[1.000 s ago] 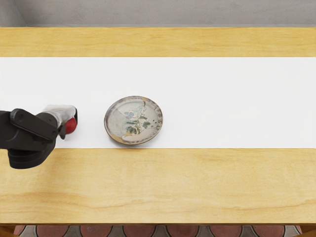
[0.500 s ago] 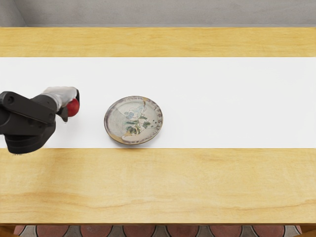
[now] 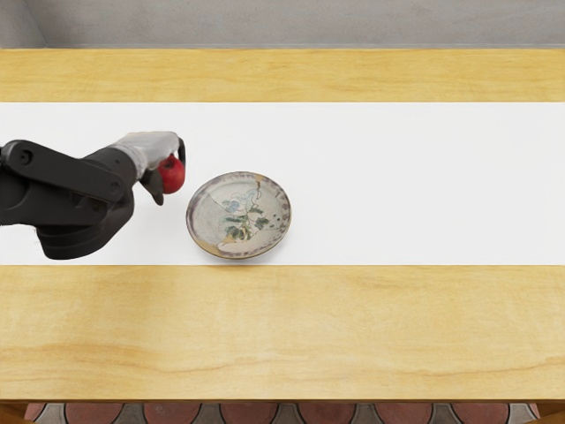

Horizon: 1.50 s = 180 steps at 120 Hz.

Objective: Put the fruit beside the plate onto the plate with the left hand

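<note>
A small red fruit (image 3: 172, 174) is held in my left hand (image 3: 163, 168), whose fingers are curled around it. The hand hangs above the white runner, just left of the plate's upper left rim. The round patterned plate (image 3: 205, 231) lies flat on the runner near the table's middle, with nothing on it. My black left arm (image 3: 62, 190) comes in from the picture's left edge. The right arm does not show.
A white runner (image 3: 415, 177) crosses the wooden table (image 3: 282, 336) from side to side. A grey wall runs behind the table's far edge.
My left hand has lifted the red fruit off the runner and carried it up and to the right, close to the plate. The plate has not moved.
</note>
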Each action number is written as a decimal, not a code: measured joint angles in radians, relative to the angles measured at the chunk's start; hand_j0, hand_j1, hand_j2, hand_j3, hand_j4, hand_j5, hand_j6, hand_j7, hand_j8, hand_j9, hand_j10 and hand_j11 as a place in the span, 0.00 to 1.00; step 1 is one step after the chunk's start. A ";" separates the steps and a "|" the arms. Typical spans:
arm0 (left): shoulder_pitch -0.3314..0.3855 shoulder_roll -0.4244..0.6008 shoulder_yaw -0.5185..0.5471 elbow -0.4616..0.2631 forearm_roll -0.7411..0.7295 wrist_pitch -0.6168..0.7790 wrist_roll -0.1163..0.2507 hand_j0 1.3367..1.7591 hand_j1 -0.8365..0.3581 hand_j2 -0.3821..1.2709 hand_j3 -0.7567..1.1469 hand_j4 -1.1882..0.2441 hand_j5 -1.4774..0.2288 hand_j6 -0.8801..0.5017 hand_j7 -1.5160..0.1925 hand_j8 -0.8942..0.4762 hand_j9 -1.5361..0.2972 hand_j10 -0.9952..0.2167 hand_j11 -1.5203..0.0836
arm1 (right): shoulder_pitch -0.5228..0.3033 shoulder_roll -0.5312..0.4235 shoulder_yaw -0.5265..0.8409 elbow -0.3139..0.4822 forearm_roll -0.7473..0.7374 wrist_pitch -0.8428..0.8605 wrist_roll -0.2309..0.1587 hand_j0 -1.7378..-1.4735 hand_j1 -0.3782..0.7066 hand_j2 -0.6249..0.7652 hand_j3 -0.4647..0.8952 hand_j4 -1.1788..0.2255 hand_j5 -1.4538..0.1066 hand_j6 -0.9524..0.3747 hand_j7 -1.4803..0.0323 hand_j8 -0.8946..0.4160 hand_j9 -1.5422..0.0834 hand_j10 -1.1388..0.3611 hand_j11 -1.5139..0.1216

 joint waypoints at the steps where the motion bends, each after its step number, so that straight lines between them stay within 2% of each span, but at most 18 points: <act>1: 0.000 0.000 -0.003 -0.001 0.000 0.000 0.000 0.70 0.43 0.47 0.40 0.51 0.14 0.46 0.18 0.35 0.17 0.15 0.17 | 0.000 0.000 0.000 0.000 0.000 0.000 0.000 0.30 0.06 0.45 0.34 0.82 0.91 0.70 0.96 0.66 0.93 0.74 0.90; 52: 0.025 -0.048 -0.182 -0.029 -0.004 -0.075 0.001 0.71 0.46 0.46 0.40 0.51 0.13 0.45 0.16 0.33 0.17 0.14 0.18 | 0.000 0.000 0.000 0.000 0.000 0.000 0.000 0.30 0.06 0.45 0.34 0.82 0.91 0.70 0.96 0.66 0.93 0.74 0.91; 100: 0.066 -0.085 -0.211 -0.013 -0.001 -0.085 0.002 0.71 0.43 0.49 0.40 0.51 0.14 0.46 0.17 0.33 0.17 0.15 0.18 | 0.000 0.000 0.000 0.000 0.000 0.000 0.000 0.30 0.06 0.45 0.34 0.82 0.91 0.70 0.96 0.66 0.93 0.74 0.90; 114: 0.077 -0.092 -0.210 0.001 -0.001 -0.082 -0.005 0.71 0.44 0.48 0.40 0.47 0.22 0.42 0.25 0.31 0.24 0.22 0.26 | 0.000 0.000 0.000 0.000 0.000 0.000 0.000 0.30 0.06 0.45 0.34 0.82 0.91 0.70 0.96 0.66 0.93 0.74 0.91; 134: 0.081 -0.098 -0.209 0.012 -0.006 -0.077 -0.017 0.74 0.52 0.38 0.40 0.39 0.39 0.36 0.42 0.24 0.39 0.35 0.44 | 0.000 0.000 0.000 0.000 0.000 0.000 0.000 0.30 0.06 0.45 0.34 0.82 0.91 0.70 0.96 0.66 0.93 0.74 0.91; 155: 0.086 -0.100 -0.208 0.019 -0.007 -0.076 -0.026 0.75 0.63 0.32 0.40 0.53 0.54 0.40 0.56 0.36 0.54 0.49 0.60 | 0.000 0.000 0.000 0.000 0.000 0.000 0.000 0.30 0.06 0.45 0.34 0.82 0.91 0.70 0.96 0.66 0.93 0.74 0.91; 171: 0.086 -0.084 -0.215 0.024 -0.008 -0.090 -0.029 0.76 0.68 0.29 0.40 0.59 0.60 0.43 0.63 0.41 0.59 0.55 0.67 | 0.000 0.000 0.000 0.000 0.000 0.000 0.000 0.30 0.06 0.45 0.34 0.82 0.91 0.70 0.96 0.66 0.93 0.74 0.91; 180: 0.087 -0.030 -0.235 0.026 -0.009 -0.110 -0.030 0.76 0.70 0.28 0.40 0.61 0.62 0.43 0.65 0.43 0.61 0.57 0.69 | 0.000 0.000 0.000 0.000 0.000 0.000 0.000 0.30 0.06 0.45 0.34 0.82 0.91 0.70 0.96 0.66 0.93 0.74 0.91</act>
